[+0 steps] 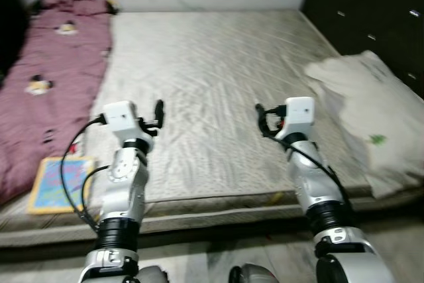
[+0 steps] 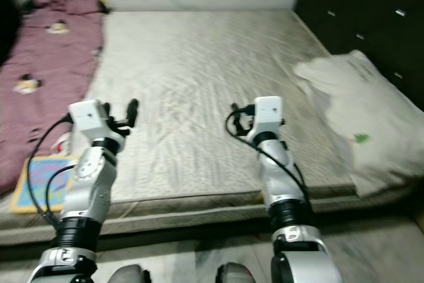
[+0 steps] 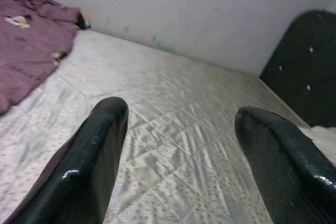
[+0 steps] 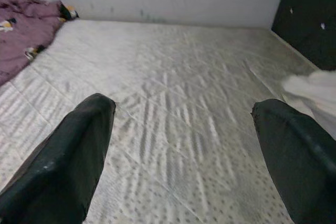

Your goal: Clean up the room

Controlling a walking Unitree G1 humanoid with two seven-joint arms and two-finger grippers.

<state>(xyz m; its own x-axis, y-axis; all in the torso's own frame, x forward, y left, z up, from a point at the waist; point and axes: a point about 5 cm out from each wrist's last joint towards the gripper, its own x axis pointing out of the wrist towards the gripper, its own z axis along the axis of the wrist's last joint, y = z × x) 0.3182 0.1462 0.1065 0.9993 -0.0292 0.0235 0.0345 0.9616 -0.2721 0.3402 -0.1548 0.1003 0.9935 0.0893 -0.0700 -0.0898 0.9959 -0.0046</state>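
Bare quilted mattress [image 1: 212, 91] spans bed. Maroon blanket [image 1: 46, 77] along left edge, white pillow [image 1: 371, 117] at right by dark headboard [image 1: 371, 11]. Colourful book [image 1: 61, 183] near corner. Left claw [image 3: 178, 145] and right claw [image 4: 184, 150] fingers apart, empty, above mattress.

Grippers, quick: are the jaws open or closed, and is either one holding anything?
Left gripper: jaws open, holding nothing, above the mattress.
Right gripper: jaws open, holding nothing, above the mattress.
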